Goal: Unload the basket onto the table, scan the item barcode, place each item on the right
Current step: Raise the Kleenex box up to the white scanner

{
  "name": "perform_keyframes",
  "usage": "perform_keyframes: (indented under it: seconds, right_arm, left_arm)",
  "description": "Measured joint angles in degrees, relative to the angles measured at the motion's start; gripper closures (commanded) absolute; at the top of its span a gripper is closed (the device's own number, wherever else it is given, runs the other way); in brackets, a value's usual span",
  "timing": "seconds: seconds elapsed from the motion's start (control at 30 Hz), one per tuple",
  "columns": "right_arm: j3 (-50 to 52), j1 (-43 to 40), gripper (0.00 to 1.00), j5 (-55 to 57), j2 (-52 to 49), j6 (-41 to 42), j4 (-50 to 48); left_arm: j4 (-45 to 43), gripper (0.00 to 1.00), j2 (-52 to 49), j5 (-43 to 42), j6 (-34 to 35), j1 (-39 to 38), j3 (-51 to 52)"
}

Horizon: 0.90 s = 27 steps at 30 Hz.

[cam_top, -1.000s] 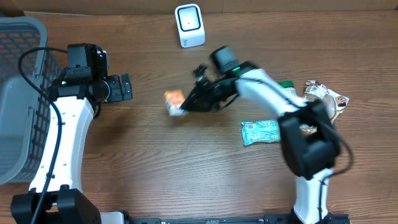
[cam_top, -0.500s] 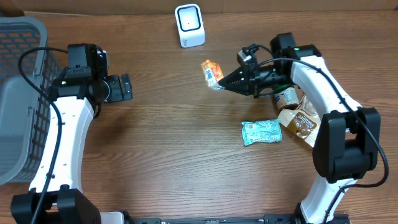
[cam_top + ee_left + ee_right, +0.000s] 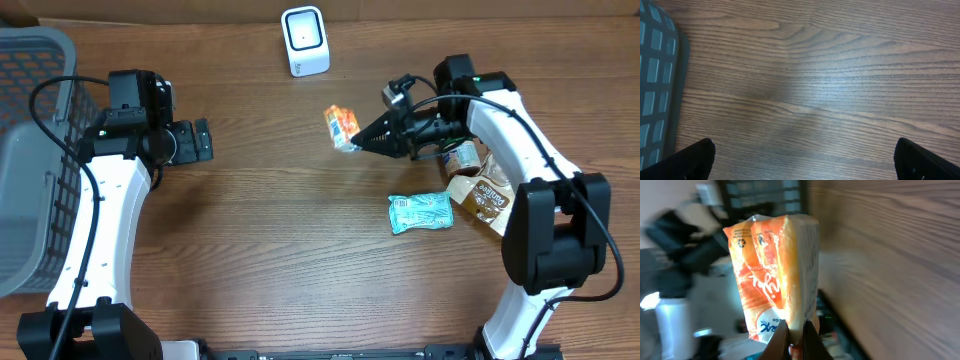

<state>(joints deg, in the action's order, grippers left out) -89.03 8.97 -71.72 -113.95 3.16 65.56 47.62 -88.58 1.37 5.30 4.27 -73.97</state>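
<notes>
An orange and white snack packet point(image 3: 341, 126) hangs above the table, a little below and to the right of the white scanner point(image 3: 304, 41). My right gripper point(image 3: 363, 140) is shut on the packet's lower edge; in the right wrist view the packet point(image 3: 775, 275) stands upright with its seam pinched between the fingers point(image 3: 782, 342). My left gripper point(image 3: 202, 140) stays at the left of the table, open and holding nothing. In the left wrist view its fingertips point(image 3: 695, 157) sit far apart over bare wood.
A grey basket point(image 3: 35, 150) fills the far left; its rim point(image 3: 660, 95) shows in the left wrist view. A teal packet point(image 3: 420, 213), a brown pouch point(image 3: 485, 195) and a small jar point(image 3: 462, 157) lie beside the right arm.
The right arm has swung a little to the right, carrying the packet up toward the scanner. In the last half second it barely shifted. The left arm has not moved.
</notes>
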Motion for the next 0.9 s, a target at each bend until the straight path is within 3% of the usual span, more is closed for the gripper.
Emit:
perform_keyframes:
  seconds: [0.33,0.47,0.6,0.7,0.9]
  right_arm:
    - [-0.76,10.99,0.96,33.75,-0.02,6.01,2.80]
    - [-9.90,11.98,0.96,47.04,-0.11,8.81,9.09]
    - [-22.53,12.46,0.96,60.59,-0.11,10.82,9.46]
    - [-28.02,14.60,0.96,72.39,0.00,10.86,1.27]
    - [-28.85,20.57,0.96,88.35,-1.01,4.57,-19.56]
  left_arm:
    - [0.00,0.00,0.00,0.00,0.00,0.00,0.00]
    - [0.00,0.00,0.00,0.00,0.00,0.00,0.00]
    - [0.00,0.00,0.00,0.00,0.00,0.00,0.00]
    - [0.00,0.00,0.00,-0.02,0.00,0.00,0.00]
    - [-0.02,0.00,0.00,0.00,0.00,0.00,0.00]
